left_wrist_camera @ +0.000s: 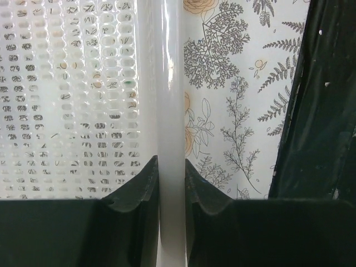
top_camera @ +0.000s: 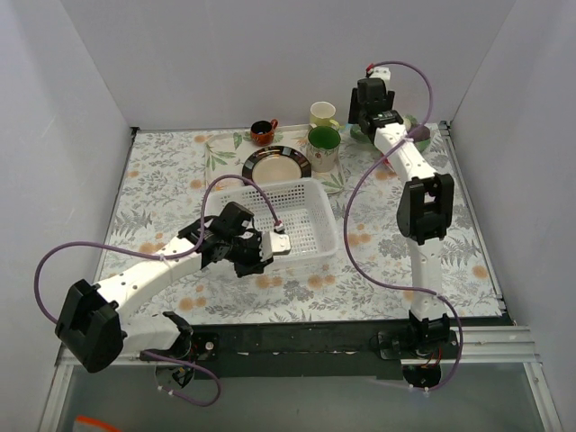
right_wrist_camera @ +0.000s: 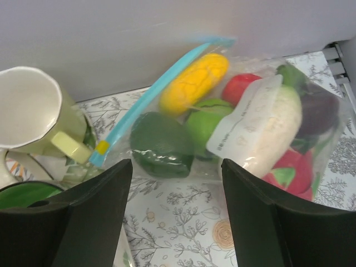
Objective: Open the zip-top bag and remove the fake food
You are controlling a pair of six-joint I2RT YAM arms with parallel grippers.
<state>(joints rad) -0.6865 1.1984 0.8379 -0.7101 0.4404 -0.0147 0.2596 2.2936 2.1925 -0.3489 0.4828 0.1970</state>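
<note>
The zip-top bag [right_wrist_camera: 245,119] lies closed against the back wall, its light blue zip strip [right_wrist_camera: 153,92] running along its left side. The fake food shows inside it: a yellow corn [right_wrist_camera: 194,80], dark green and light green pieces, red ones and a white one. My right gripper [right_wrist_camera: 177,167] is open and empty, just short of the bag and apart from it. In the top view it [top_camera: 372,101] is at the back right, and the bag [top_camera: 417,133] is mostly hidden behind the arm. My left gripper [left_wrist_camera: 171,167] is shut on the white basket's rim [left_wrist_camera: 169,83].
The white perforated basket [top_camera: 301,225] stands mid-table with my left gripper [top_camera: 270,245] at its near-left rim. A pale mug [right_wrist_camera: 33,111] and a green-lined cup [top_camera: 323,144] stand left of the bag. A dark plate [top_camera: 277,164] and a small red cup [top_camera: 262,132] stand behind the basket.
</note>
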